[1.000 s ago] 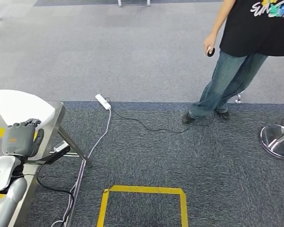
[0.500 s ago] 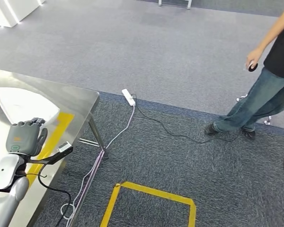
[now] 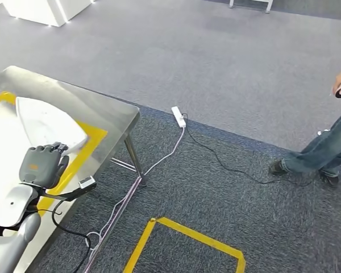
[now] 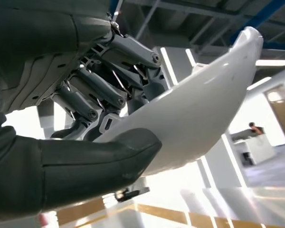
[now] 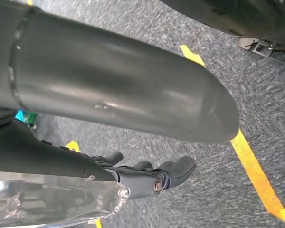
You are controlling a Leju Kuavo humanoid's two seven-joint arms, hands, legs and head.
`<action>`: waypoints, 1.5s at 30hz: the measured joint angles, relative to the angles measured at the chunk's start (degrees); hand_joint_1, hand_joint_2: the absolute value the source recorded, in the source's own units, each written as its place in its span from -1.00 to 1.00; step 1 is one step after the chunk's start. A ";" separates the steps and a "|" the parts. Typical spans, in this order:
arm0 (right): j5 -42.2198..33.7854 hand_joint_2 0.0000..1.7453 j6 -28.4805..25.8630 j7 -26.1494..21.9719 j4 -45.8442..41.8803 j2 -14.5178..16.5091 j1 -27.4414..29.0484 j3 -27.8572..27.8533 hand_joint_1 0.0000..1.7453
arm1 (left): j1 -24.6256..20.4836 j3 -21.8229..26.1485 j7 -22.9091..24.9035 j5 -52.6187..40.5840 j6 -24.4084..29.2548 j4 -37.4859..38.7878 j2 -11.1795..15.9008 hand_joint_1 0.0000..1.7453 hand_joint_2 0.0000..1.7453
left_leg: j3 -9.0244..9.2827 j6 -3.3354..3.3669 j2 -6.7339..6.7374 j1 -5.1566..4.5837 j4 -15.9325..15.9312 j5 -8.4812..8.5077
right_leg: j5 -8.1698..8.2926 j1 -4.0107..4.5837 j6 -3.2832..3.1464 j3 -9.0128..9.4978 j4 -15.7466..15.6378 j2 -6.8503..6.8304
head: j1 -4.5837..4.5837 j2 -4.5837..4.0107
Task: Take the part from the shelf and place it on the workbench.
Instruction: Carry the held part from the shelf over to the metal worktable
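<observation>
Head view: the left robot hand (image 3: 42,165) grips the white part (image 3: 49,122) by its near edge, above the steel bench (image 3: 113,116) and its yellow tape. Left wrist view: thumb under the shell, fingers (image 4: 98,88) over it. Right robot hand (image 5: 148,173) hangs over carpet, fingers loosely extended, holding nothing.

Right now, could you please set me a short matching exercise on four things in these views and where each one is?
1. white part
2. power strip
3. yellow tape square
4. person's shoes

a. carpet, far right
b. held by the left robot hand over the steel workbench
c. floor, front centre
d. carpet, beyond the workbench leg

Pairs: 1-b, 2-d, 3-c, 4-a
</observation>
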 joint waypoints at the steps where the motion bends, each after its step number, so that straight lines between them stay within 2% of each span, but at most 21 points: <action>1: -0.02 -1.00 0.01 0.01 0.01 -0.02 0.05 0.02 -1.00 | 0.02 -0.27 -0.05 0.01 0.00 0.02 0.01 1.00 1.00 | -1.52 -0.12 0.33 0.06 3.11 -1.09 | -0.06 0.06 -0.08 0.00 0.01 -0.72 | 0.01 0.00; 3: -0.13 -1.00 0.00 0.03 0.02 -0.05 0.04 0.10 -1.00 | 0.10 -0.82 -0.21 0.02 -0.01 0.05 0.01 1.00 1.00 | -1.95 -0.10 0.61 0.10 4.15 -0.27 | -0.20 0.17 -0.12 0.08 0.02 -2.13 | -0.01 0.00; 6: -0.41 -1.00 -0.02 0.04 0.02 -0.05 -0.02 0.44 -1.00 | -0.19 -1.61 -0.31 0.02 -0.02 0.06 0.00 1.00 1.00 | 3.53 0.71 3.26 -0.41 -5.76 4.59 | -0.63 0.56 0.24 0.51 0.09 -4.02 | -0.02 0.00; 8: -0.64 -1.00 -0.05 0.09 0.02 -0.07 0.00 0.69 -1.00 | -0.58 -2.08 -0.31 0.02 0.03 0.05 0.01 1.00 1.00 | 5.61 1.40 5.07 -0.94 -9.89 5.22 | -0.96 0.98 0.73 0.64 0.19 -5.16 | 0.03 0.00; 10: -0.87 -1.00 -0.09 0.15 0.02 -0.09 -0.01 0.91 -1.00 | -0.69 -2.53 -0.26 0.02 0.09 0.04 0.20 1.00 1.00 | 5.58 1.93 4.21 -1.05 -10.47 5.02 | -1.18 1.15 1.24 0.81 0.09 -6.41 | 0.09 0.00; 13: -1.00 -1.00 -0.14 0.17 0.01 -0.15 0.00 1.21 -1.00 | -0.80 -3.02 -0.17 0.02 0.11 0.04 0.42 1.00 1.00 | 5.71 2.80 2.40 -0.61 -11.08 5.43 | -3.53 0.87 2.07 -0.44 3.08 -3.88 | 0.32 0.00; 15: -1.02 -1.00 -0.17 0.19 0.02 -0.22 0.14 1.27 -1.00 | -0.98 -3.30 -0.11 0.02 0.11 0.04 0.36 1.00 1.00 | 5.62 3.16 1.13 -0.47 -11.12 5.52 | -7.03 0.64 2.35 -3.89 10.12 -1.28 | 0.53 0.00; 17: -1.05 -1.00 -0.16 0.22 0.02 -0.33 0.36 1.28 -1.00 | -0.94 -3.63 -0.08 0.02 0.10 0.05 0.31 1.00 1.00 | 5.57 3.24 -0.36 -0.47 -11.09 5.54 | -8.50 0.59 2.54 -6.97 15.71 -0.60 | 0.58 0.00; 19: -1.26 -1.00 -0.13 0.25 0.02 -0.46 0.49 1.34 -1.00 | -0.91 -3.95 -0.02 0.02 0.08 0.06 0.33 1.00 1.00 | 5.65 3.20 -1.90 -0.43 -11.05 5.55 | -5.70 0.50 2.57 -6.56 13.60 -0.22 | 0.59 0.00; 22: -1.92 -1.00 0.03 0.32 0.02 -0.68 0.57 1.70 -1.00 | -1.00 -4.27 0.19 0.02 0.05 0.06 0.44 1.00 1.00 | 5.49 2.70 -3.98 -0.51 -10.78 5.54 | -0.50 -0.06 2.29 -2.12 3.29 3.35 | 0.56 0.00; 24: -2.29 -1.00 0.19 0.46 0.02 -0.75 0.73 2.06 -1.00 | -1.09 -4.37 0.28 0.03 0.02 0.09 0.67 1.00 1.00 | 4.94 1.94 -5.26 -0.43 -10.65 5.81 | -0.36 -0.17 1.97 -0.87 0.87 4.64 | 0.54 0.00; 26: -2.58 -1.00 0.25 0.64 0.02 -0.80 0.84 2.51 -1.00 | -0.95 -4.39 0.42 0.04 -0.02 0.15 1.06 1.00 1.00 | 4.57 1.20 -5.99 -0.16 -10.65 6.03 | -0.24 -0.09 1.37 -0.54 0.45 3.40 | 0.55 0.00; 28: -2.95 -1.00 0.16 0.76 0.02 -0.90 0.85 2.86 -1.00 | -0.95 -4.33 0.72 0.00 -0.01 0.28 1.49 1.00 1.00 | 3.57 0.64 -3.93 -0.23 -8.57 4.62 | -0.03 -0.18 0.69 -0.16 -0.01 2.01 | 0.27 0.00; 30: -3.35 -1.00 0.05 0.85 0.02 -0.96 0.93 3.17 -1.00 | -1.16 -4.29 1.09 -0.21 0.02 0.55 1.69 1.00 1.00 | 0.60 0.19 -0.89 -0.26 -2.30 1.31 | -0.15 -0.09 0.21 0.10 -0.16 0.49 | -0.02 0.00; 32: -3.64 -1.00 -0.01 0.93 0.02 -1.02 1.02 3.48 -1.00 | -1.07 -4.27 1.26 -0.44 0.02 1.01 1.78 1.00 1.00 | -2.39 -0.08 0.22 -0.07 3.87 -0.85 | -0.37 0.07 -0.04 0.21 -0.15 -1.14 | -0.05 0.00; 33: -3.74 -1.00 -0.05 0.97 0.02 -1.06 1.01 3.60 -1.00 | -0.97 -4.24 1.26 -0.49 0.02 1.24 1.83 1.00 1.00 | -2.62 -0.09 0.45 -0.01 4.44 -0.44 | -0.49 0.13 -0.07 0.28 -0.14 -1.92 | -0.06 0.00; 37: -4.22 -1.00 -0.24 0.98 0.02 -1.15 0.94 4.17 -1.00 | -1.06 -3.93 1.29 -0.71 0.08 1.78 2.19 1.00 1.00 | 3.99 0.78 3.71 -0.56 -7.35 5.13 | -1.17 0.57 0.43 0.96 -0.06 -4.46 | -0.05 0.00; 39: -4.55 -1.00 -0.37 1.00 0.02 -1.24 0.93 4.52 -1.00 | -1.23 -3.73 1.37 -0.85 0.13 1.94 2.41 1.00 1.00 | 5.46 1.30 4.91 -1.04 -10.32 5.26 | -1.52 0.95 0.93 1.16 -0.01 -5.61 | 0.03 0.00; 41: -4.91 -1.00 -0.47 1.05 0.02 -1.36 0.85 4.93 -1.00 | -1.19 -3.44 1.44 -0.86 0.14 2.24 2.76 1.00 1.00 | 5.41 1.83 3.75 -0.98 -10.69 5.30 | -1.87 1.01 1.42 1.28 -0.10 -6.67 | 0.10 0.00; 43: -5.29 -1.00 -0.64 1.13 0.04 -1.55 0.76 5.39 -1.00 | -1.24 -3.04 1.51 -0.86 0.16 2.54 3.04 1.00 1.00 | 5.54 2.45 2.49 -0.68 -11.08 5.53 | -3.37 0.85 1.95 0.60 1.62 -5.07 | 0.21 0.00; 45: -5.66 -1.00 -0.82 1.24 0.10 -1.75 0.78 5.70 -1.00 | -1.44 -2.79 1.57 -0.88 0.16 2.79 3.01 1.00 1.00 | 5.59 2.89 1.28 -0.51 -11.22 5.62 | -6.57 0.65 2.23 -2.34 7.92 -1.94 | 0.44 0.00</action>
